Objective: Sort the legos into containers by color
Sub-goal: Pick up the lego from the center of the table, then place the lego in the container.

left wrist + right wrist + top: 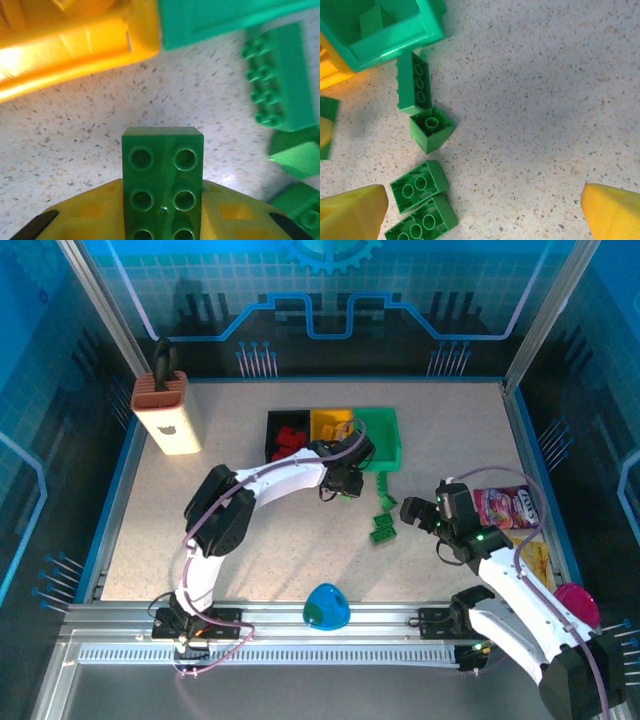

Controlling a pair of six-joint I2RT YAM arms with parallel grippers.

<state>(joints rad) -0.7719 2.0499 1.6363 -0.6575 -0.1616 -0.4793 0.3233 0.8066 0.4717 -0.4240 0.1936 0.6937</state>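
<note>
Seen from above, a speckled worktop (250, 540) carries a joined row of three containers near its far middle: a black bin (270, 430), a yellow bin (314, 425) and a green bin (390, 454). Red legos (291, 440) lie inside the black bin.

The left end effector (345, 480) sits just in front of the row, where the yellow and green bins meet. Its yellow fingers (90, 215) are closed on a dark green lego (162, 185), studs facing the wrist camera.

The right end effector (416, 512) sits in front and to the right of the row. Its fingers (352, 212) are spread wide with nothing between them.

Four loose green legos (419, 184) lie on the worktop in front of the green bin, the long one (413, 82) just beside its front edge.

A tan knife block (167, 415) stands well left of the row, and snack packets (505, 508) lie to its right.
</note>
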